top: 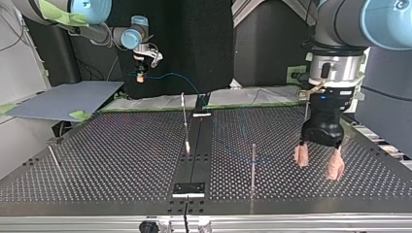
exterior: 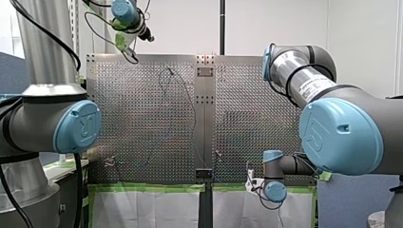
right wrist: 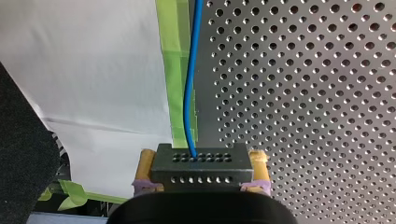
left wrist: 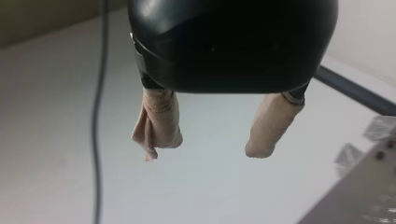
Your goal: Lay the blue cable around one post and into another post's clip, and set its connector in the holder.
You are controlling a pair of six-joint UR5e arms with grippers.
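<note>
In the top view, the dark metal table [top: 121,160] is full of little holes. A smooth strip [top: 194,155] runs down its middle. On the table stand a left post [top: 53,156], a middle post [top: 185,121] and a right post [top: 253,165]. A small black block [top: 189,188] sits at the near edge.

My left gripper [top: 318,164] is held well clear of the perforated table [top: 97,155] at the view's right, its beige pads [top: 335,167] spread apart. A thin post [top: 253,165] stands on the table. Beyond the table's far edge, my right gripper [top: 140,76] holds the end of the blue cable [top: 170,75].
</note>
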